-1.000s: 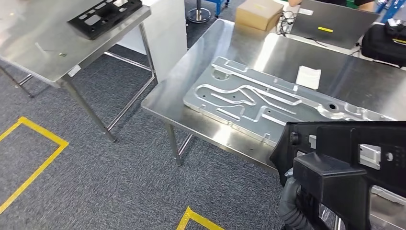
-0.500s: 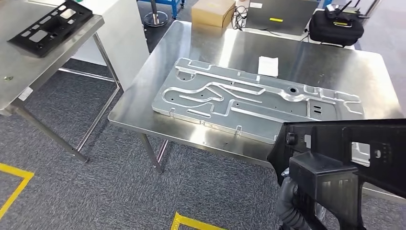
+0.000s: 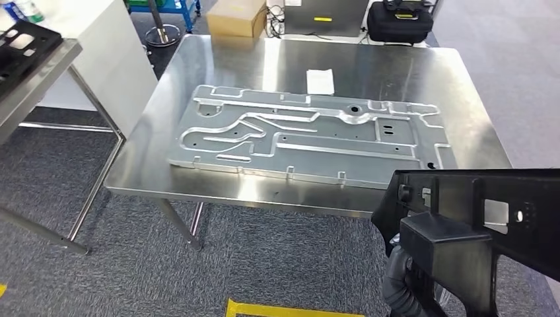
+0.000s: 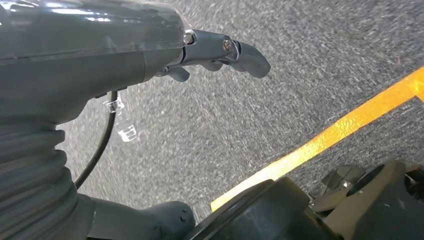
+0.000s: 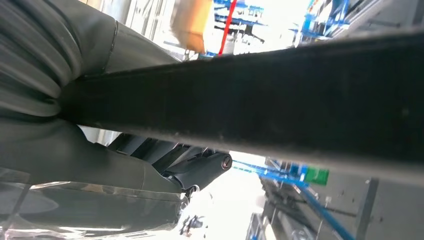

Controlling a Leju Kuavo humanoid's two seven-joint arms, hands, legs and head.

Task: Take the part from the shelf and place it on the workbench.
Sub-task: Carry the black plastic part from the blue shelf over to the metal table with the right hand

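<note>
A black plastic part [image 3: 482,218] with rectangular cut-outs hangs at the lower right of the head view, in front of the workbench's near right corner and clear of its top. My right hand [image 5: 75,150] grips it; in the right wrist view the part [image 5: 275,100] runs as a dark bar between thumb and fingers. From the head, the part hides most of that hand, leaving its grey ribbed wrist cover [image 3: 398,285]. The steel workbench [image 3: 218,59] stands ahead. My left hand [image 4: 220,50] hangs over grey carpet, fingers apart, holding nothing.
A large machined aluminium plate [image 3: 304,139] covers much of the workbench, with a white slip [image 3: 320,80] behind it. A cardboard box [image 3: 236,16] and black bag [image 3: 399,20] sit beyond the far edge. A second steel table [image 3: 26,86] carries another black part [image 3: 20,41]. Yellow floor tape [image 3: 290,309].
The whole view has swung, so the camera moved: the workbench now sits centred and squarer in front of me, the left table slid toward the left edge. The black part stays in my right hand.
</note>
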